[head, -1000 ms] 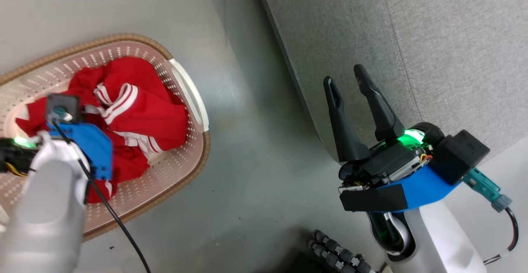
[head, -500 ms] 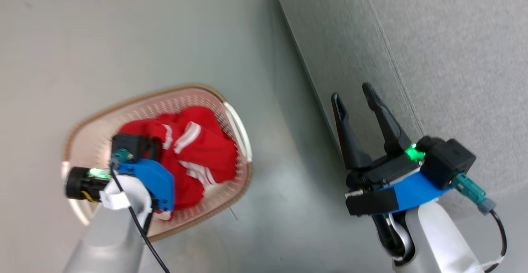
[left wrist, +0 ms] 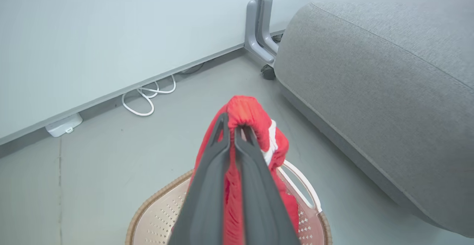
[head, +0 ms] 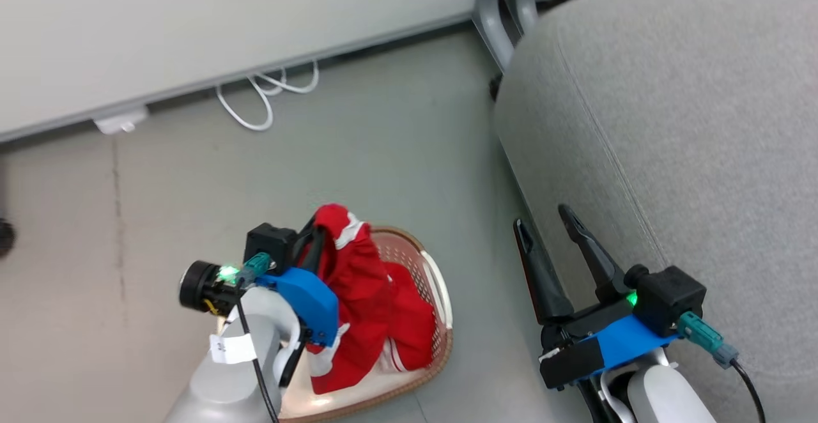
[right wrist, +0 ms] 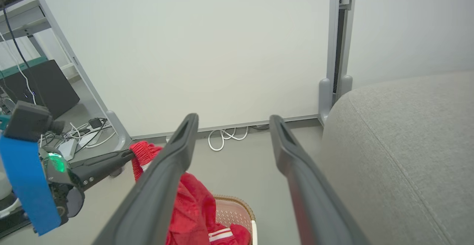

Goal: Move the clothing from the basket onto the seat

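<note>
My left gripper (head: pixel 319 231) is shut on a fold of the red clothing (head: pixel 364 295) and holds it up above the basket (head: pixel 442 340). The garment hangs from the fingertips, its lower part still inside the basket with more red cloth. In the left wrist view the left gripper (left wrist: pixel 235 126) pinches the bunched red clothing (left wrist: pixel 246 111) over the basket's brown rim (left wrist: pixel 155 200). My right gripper (head: pixel 542 218) stands open and empty beside the side of the grey seat (head: pixel 690 123). The right wrist view shows the right gripper (right wrist: pixel 234 118), the clothing (right wrist: pixel 192 200) and the seat (right wrist: pixel 407 145).
A white wall panel runs along the back, with looped white cables (head: pixel 268 91) and a small white box (head: pixel 118 119) at its foot. A grey post foot (head: pixel 495 20) stands by the seat's far corner. Grey floor lies between basket and seat.
The head camera has swung up and back. My left gripper has risen out of the basket, pulling the red clothing up with it. The right gripper stays open.
</note>
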Robot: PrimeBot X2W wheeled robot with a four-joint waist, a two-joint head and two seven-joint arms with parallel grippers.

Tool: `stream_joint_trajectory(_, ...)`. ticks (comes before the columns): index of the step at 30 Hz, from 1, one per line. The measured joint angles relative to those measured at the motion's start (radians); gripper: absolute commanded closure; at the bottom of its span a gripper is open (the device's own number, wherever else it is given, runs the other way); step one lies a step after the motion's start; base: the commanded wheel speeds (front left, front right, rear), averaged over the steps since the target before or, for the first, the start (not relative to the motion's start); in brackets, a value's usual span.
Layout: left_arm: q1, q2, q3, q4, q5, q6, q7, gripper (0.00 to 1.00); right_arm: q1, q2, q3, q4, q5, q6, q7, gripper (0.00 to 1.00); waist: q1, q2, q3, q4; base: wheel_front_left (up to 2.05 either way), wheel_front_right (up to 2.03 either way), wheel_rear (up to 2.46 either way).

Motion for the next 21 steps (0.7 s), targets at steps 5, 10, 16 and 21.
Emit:
stream_joint_trajectory(5,-0.008,-0.005,-0.109,-0.099,-0.076,-0.004,-0.001,1.0,0.038,0.0,-0.001,-0.016,-0.003,0.0,0.033,0.0,0.0,0.0,-0.083,0.051,0.0,0.0,0.0)
stream_joint_trajectory(10,-0.048,-0.006,-0.214,-0.208,-0.169,-0.005,-0.002,1.0,0.071,0.0,-0.004,-0.034,-0.01,0.0,0.06,0.0,0.0,0.0,-0.143,0.1,0.0,0.0,0.0)
stream_joint_trajectory(16,-0.128,-0.006,-0.286,-0.285,-0.237,-0.005,0.011,1.0,0.083,0.0,-0.004,-0.062,-0.013,0.0,0.084,0.0,0.0001,0.0,-0.18,0.147,0.0,0.0,0.0)
stream_joint_trajectory(21,-0.184,-0.006,-0.331,-0.316,-0.287,-0.005,0.049,1.0,0.089,0.0,-0.009,-0.069,-0.013,0.0,0.093,0.0,0.0002,-0.0001,-0.19,0.166,0.0,0.0,0.0)
